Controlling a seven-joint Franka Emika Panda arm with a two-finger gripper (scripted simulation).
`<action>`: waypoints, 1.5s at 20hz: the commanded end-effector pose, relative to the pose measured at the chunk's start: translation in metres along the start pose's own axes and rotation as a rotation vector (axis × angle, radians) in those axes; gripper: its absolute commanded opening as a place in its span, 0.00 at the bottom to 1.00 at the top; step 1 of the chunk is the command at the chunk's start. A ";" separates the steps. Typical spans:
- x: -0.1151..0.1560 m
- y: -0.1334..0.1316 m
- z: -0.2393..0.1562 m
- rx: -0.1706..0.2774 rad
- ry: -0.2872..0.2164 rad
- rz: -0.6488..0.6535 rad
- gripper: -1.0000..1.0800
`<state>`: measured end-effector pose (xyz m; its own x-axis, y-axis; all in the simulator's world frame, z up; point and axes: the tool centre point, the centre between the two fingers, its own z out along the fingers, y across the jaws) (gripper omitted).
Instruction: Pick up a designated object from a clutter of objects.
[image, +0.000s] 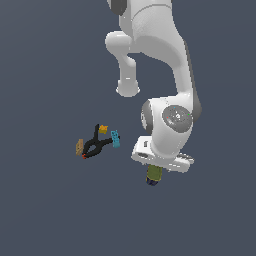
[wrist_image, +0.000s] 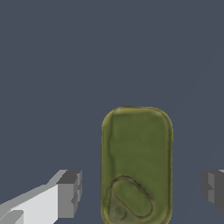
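The can (image: 154, 175) sits right under the gripper (image: 159, 169), lower right of centre in the exterior view, with only its olive body and dark navy lower end poking out below the white hand. In the wrist view the can (wrist_image: 136, 164) lies between the two fingers (wrist_image: 69, 194), low in the frame and right of the middle. The fingers are spread wide: there is a clear gap of grey floor between each grey pad and the can's sides, so nothing is pinched. The can sits nearer the pad at lower left than the one at the frame's right edge.

Seen from above, the can's top is an olive-green rounded rectangle with a raised rim and a small oval tab set near one end. Its surface is mottled, with darker patches.

The rest of the clutter sits well apart, left of centre in the exterior view: a black clamp (image: 95, 145) with red tips, an orange cube (image: 103, 129) just above it, a cyan block (image: 116, 138) at its right, and a tan block (image: 79, 146) at its left.

The floor (image: 45, 210) is a flat, plain slate grey that fills both views, with no walls or edges visible.
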<state>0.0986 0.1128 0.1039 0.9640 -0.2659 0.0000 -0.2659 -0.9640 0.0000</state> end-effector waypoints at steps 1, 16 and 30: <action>-0.001 0.000 0.010 0.000 -0.001 0.001 0.96; 0.000 -0.001 0.045 0.000 0.000 0.002 0.00; -0.005 -0.004 0.032 0.000 -0.001 0.002 0.00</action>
<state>0.0941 0.1162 0.0645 0.9633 -0.2685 -0.0060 -0.2685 -0.9633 0.0026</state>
